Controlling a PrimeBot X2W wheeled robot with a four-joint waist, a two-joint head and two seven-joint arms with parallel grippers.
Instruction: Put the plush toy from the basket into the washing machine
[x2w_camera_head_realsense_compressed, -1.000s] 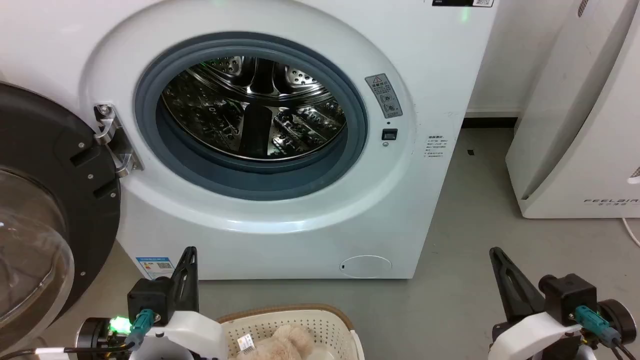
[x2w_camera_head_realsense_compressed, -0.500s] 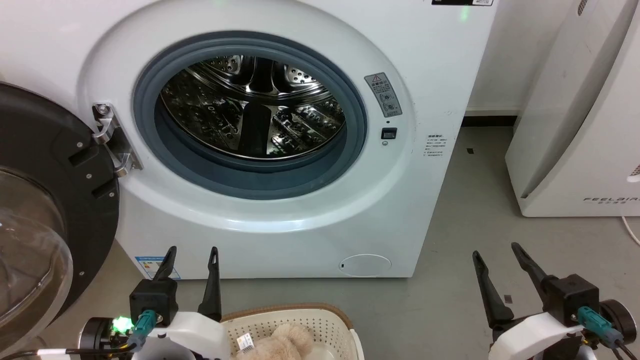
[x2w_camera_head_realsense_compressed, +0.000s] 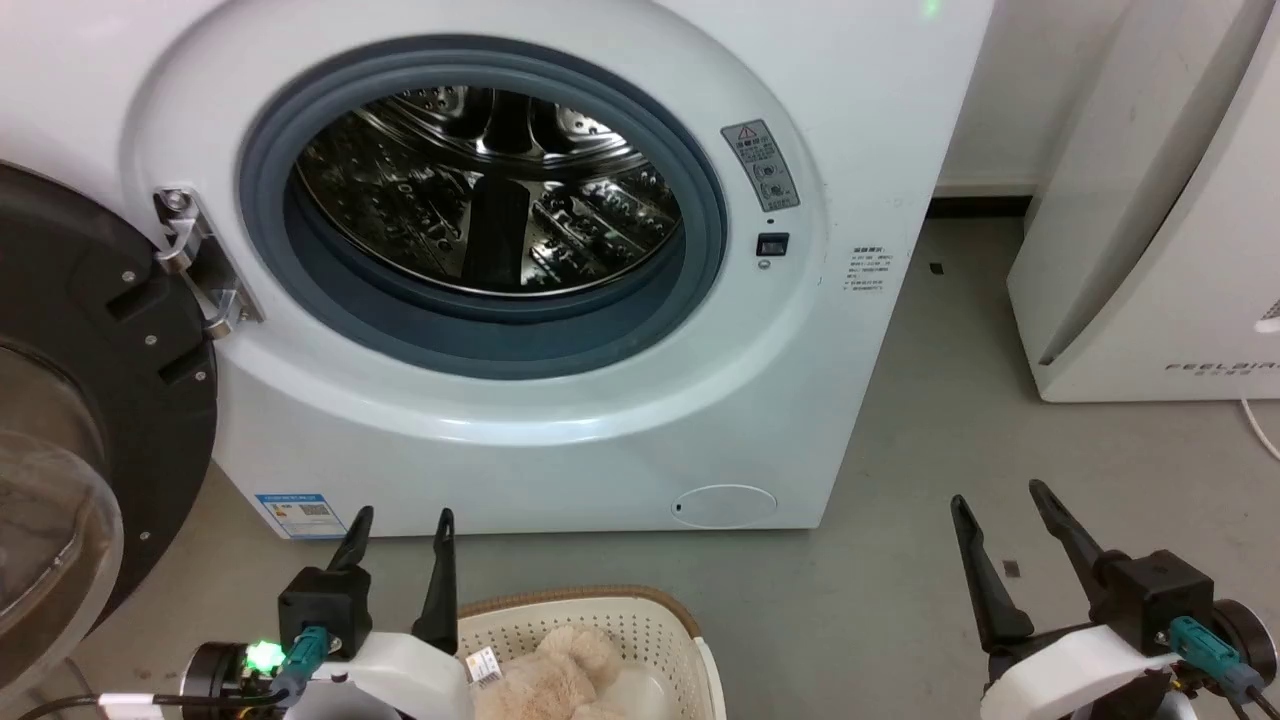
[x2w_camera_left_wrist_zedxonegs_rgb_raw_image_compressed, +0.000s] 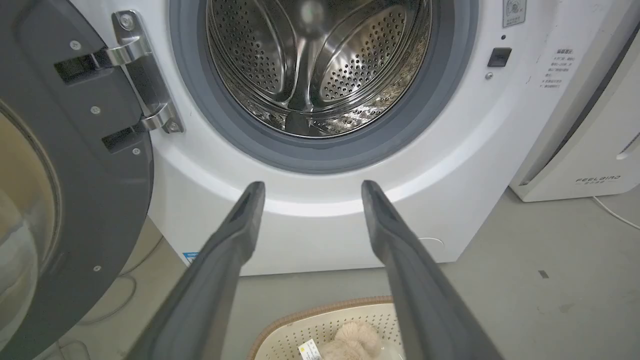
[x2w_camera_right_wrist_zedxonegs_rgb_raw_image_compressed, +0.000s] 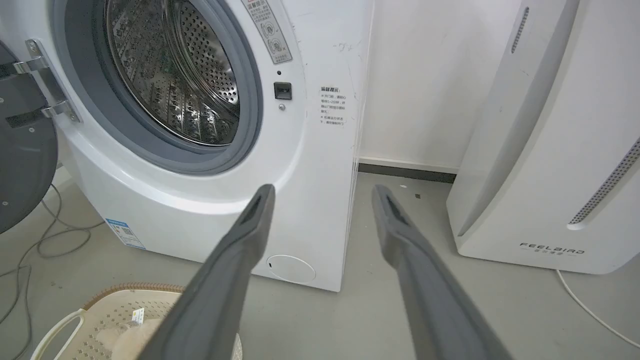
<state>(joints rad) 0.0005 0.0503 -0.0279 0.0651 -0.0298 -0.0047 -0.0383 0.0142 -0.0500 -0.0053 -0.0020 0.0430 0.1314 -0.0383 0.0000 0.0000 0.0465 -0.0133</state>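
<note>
The left gripper (x2w_camera_head_realsense_compressed: 403, 514) has its two fingers parted fully with nothing between them, and they point far, toward the washing machine (x2w_camera_head_realsense_compressed: 560, 440). Just to its right, nearer than its fingertips, the basket (x2w_camera_head_realsense_compressed: 610, 600) sits on the floor (x2w_camera_head_realsense_compressed: 900, 560). The plush toy (x2w_camera_head_realsense_compressed: 553, 676) lies inside the basket towards its left side, with a white tag (x2w_camera_head_realsense_compressed: 484, 664) at the toy's left edge. The right gripper (x2w_camera_head_realsense_compressed: 997, 494), likewise parted and empty, hangs well apart to the right. The left arm is therefore plainly the nearer one, and it would probably have to draw back and dip to the right to reach the toy. The toy's long axis cannot be told, because the head view's bottom edge cuts it off. Beyond, the drum (x2w_camera_head_realsense_compressed: 480, 190) stands open, its door (x2w_camera_head_realsense_compressed: 110, 330) swung to the left.
</note>
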